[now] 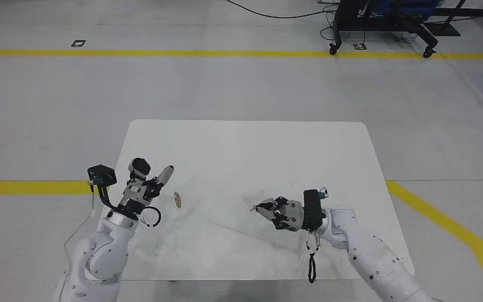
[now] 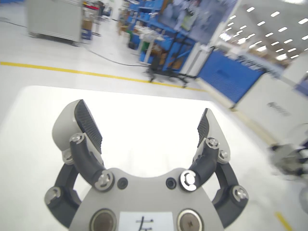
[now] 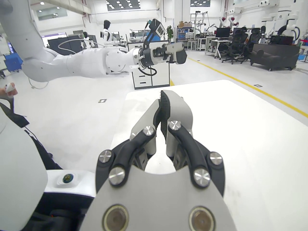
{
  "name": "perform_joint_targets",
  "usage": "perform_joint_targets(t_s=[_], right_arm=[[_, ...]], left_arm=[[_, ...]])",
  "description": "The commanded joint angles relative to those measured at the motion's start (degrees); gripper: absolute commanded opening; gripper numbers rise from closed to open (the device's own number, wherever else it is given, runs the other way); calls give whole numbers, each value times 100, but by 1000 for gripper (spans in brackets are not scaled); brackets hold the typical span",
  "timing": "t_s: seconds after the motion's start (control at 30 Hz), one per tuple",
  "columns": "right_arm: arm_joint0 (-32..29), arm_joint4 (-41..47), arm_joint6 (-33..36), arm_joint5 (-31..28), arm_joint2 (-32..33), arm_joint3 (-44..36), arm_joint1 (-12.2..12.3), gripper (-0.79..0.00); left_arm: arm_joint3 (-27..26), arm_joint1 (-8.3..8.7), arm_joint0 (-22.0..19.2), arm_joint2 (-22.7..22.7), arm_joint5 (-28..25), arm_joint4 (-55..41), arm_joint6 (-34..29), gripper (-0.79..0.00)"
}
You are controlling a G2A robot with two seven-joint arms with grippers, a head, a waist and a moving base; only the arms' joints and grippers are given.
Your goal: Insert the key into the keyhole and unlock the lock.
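Metallic small oval object point(image 1: 178, 198), judged to be the lock or key, lies near-left on the white table point(image 1: 249, 147), just right of the wide-spread left gripper point(image 2: 144, 110). Right gripper point(image 3: 163, 98) is pinched closed. Centre 1 claw squarely over the object before closing.

On the white rectangular desk point(image 1: 249, 151), a small pale oval object point(image 1: 178, 198) lies near the left white-and-black end effector point(image 1: 155, 171). It is too small to tell whether it is a lock or a key. A thin sliver point(image 1: 255, 207) at the tip of the right white-and-black end effector point(image 1: 264, 208) is too fine to identify. In the right wrist view its ribbed pads point(image 3: 164, 106) press together, and whether anything is pinched there cannot be told. In the left wrist view the blue shelving point(image 2: 168, 25) beyond the desk is smeared, and the other arm's end effector is a grey blur at the picture's edge. Each wrist view's edge cuts off the base of its own end effector.
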Motion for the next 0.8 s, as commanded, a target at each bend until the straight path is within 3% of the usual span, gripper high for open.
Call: perform_joint_targets(t_s=[0.0,0.13,0.33,0.43,0.63,0.77], right_arm=[[266,472,170,1,-351,104,-48,-785],[730,1209,456,1,-912,167,-94,-785],[908,1782,413,1,-1166,105,-35,-785],[869,1975,235,1,-1150,102,3,-785],[869,1975,235,1,-1150,102,3,-785],[827,2439,533,99,-1212,203,-34,-785]], left_arm=[[-49,25,-238,246,-574,-1342,-871,0],[43,81,-915,807,-750,-3575,-2611,0],[914,138,-1768,1198,-398,-6124,-4659,0],[1453,148,-2027,1232,-293,-6342,-5011,0],[1502,148,-2039,1235,-263,-6331,-4999,0],[1546,161,-1975,1292,-468,-5349,-4781,0]])
